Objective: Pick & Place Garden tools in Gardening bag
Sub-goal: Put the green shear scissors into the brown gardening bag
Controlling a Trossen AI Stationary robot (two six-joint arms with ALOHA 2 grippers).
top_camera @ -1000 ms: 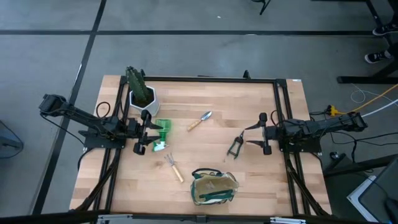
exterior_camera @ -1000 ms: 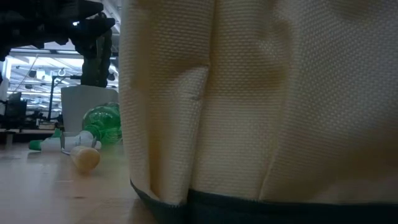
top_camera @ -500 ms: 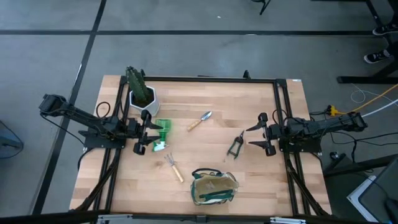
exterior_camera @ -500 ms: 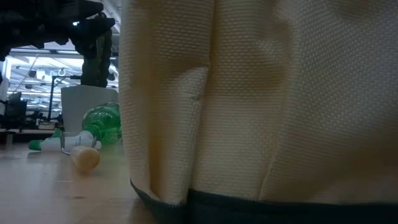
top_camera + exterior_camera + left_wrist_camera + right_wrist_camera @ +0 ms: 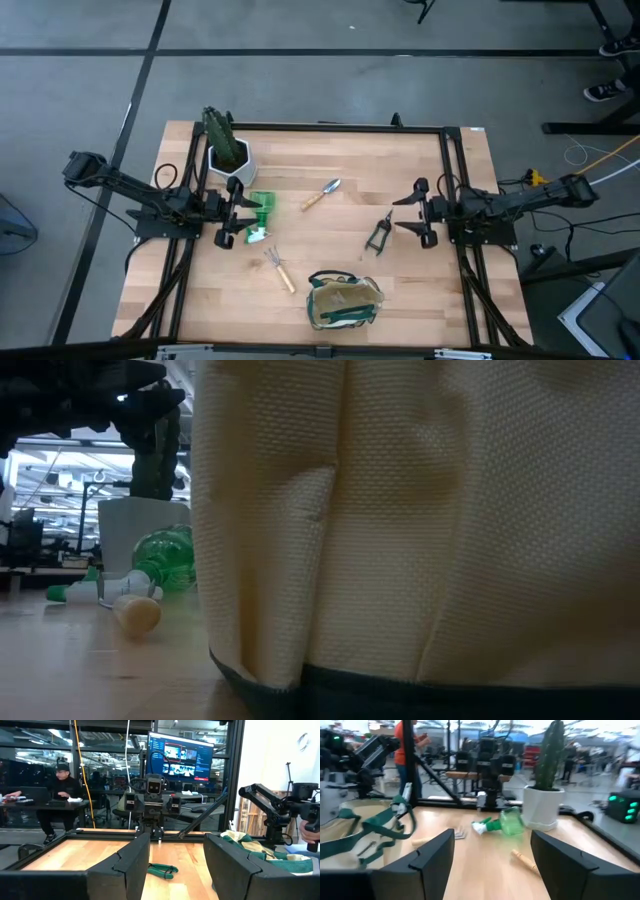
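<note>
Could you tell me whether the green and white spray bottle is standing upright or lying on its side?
Lying on its side. The green and white spray bottle lies flat on the wooden table beside the white cactus pot, its nozzle resting on the wood in the right wrist view.

Floor: grey concrete floor (image 5: 320,90) with dark tape lines.
Furniture: light wooden bench (image 5: 400,290) in a black frame.
Screen: lit monitor (image 5: 181,757) behind.
</note>
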